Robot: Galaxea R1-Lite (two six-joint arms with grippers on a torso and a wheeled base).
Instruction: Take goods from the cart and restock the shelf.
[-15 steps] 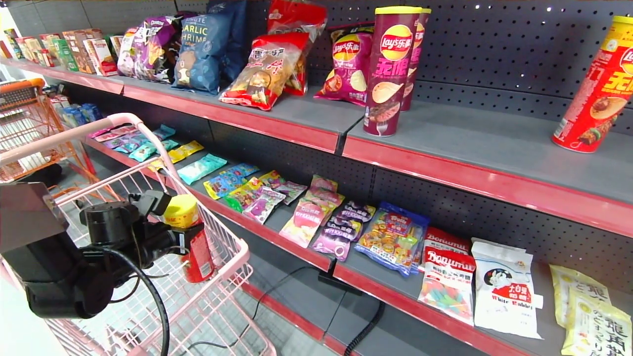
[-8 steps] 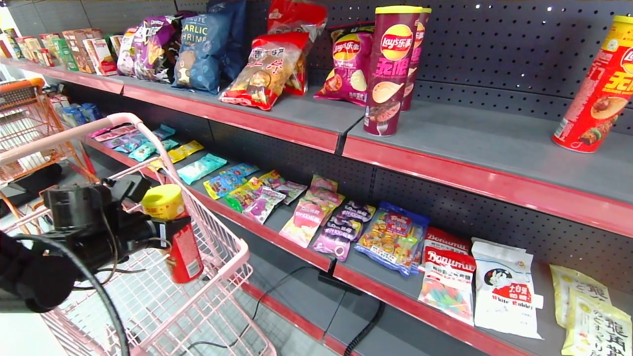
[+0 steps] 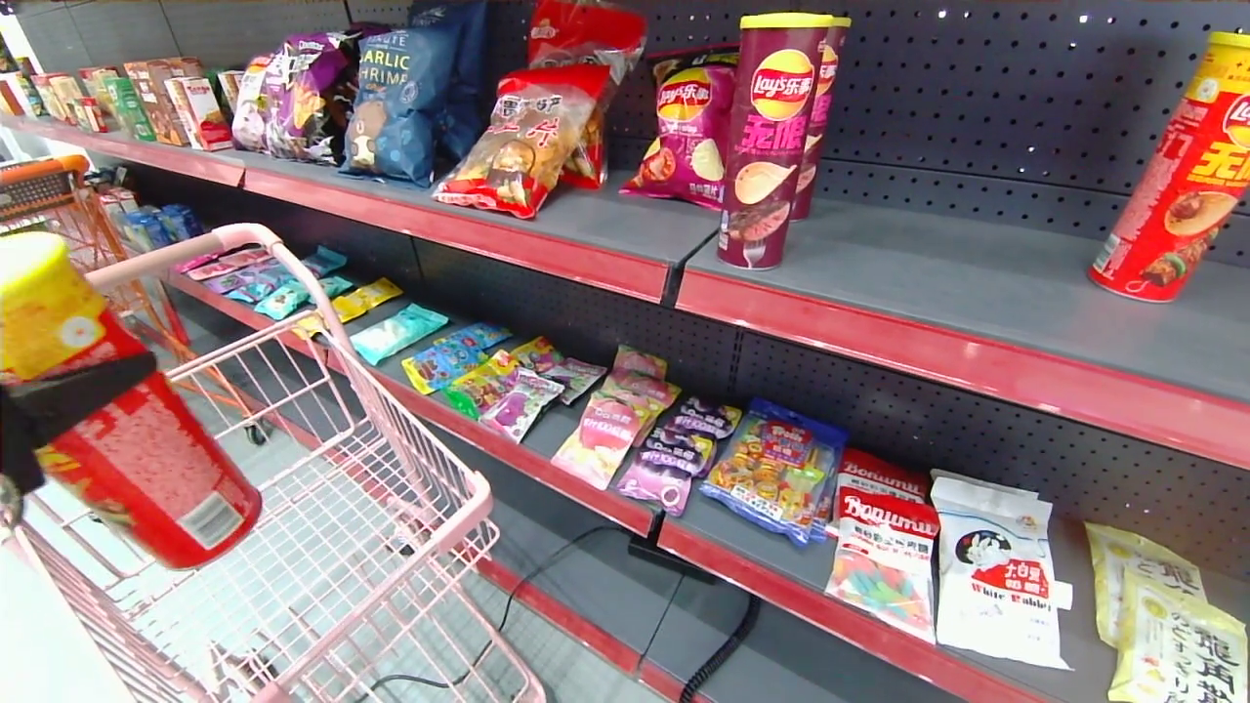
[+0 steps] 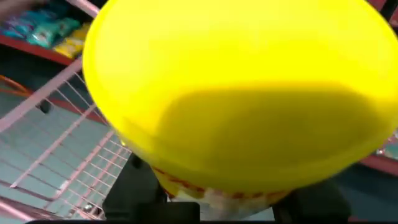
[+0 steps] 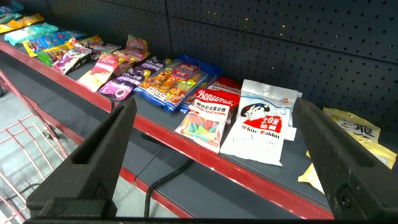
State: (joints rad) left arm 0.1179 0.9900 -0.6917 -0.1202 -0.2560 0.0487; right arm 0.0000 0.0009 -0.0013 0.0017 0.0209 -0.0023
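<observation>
Holding a red chip can [image 3: 127, 430] up in the left gripper [image 3: 59, 400], jaws pinching its body just below the yellow lid [image 3: 39, 283]. Carried tilted above the near corner of the pink cart [image 3: 391, 469], on the robot's left, well apart from the shelving. Looking down from the left wrist, straight onto that lid, with the cart's wire floor underneath.

Over to the right gripper [image 5: 214, 155] now: jaws spread wide, pinching nothing, hanging in front of the lower shelf [image 3: 781, 594]. Lying flat there, side by side in a row, candy bags [image 5: 202, 121], with a white bag [image 5: 261, 121] just beside the red ones.

Up on the upper shelf [image 3: 977, 283]: standing upright near the front edge, a purple can [image 3: 771, 137] with another tucked right behind it. Standing at the far right end, a second red can [image 3: 1182, 166], yellow-lidded like the one in the jaws, and between those two a bare grey stretch of shelf.
</observation>
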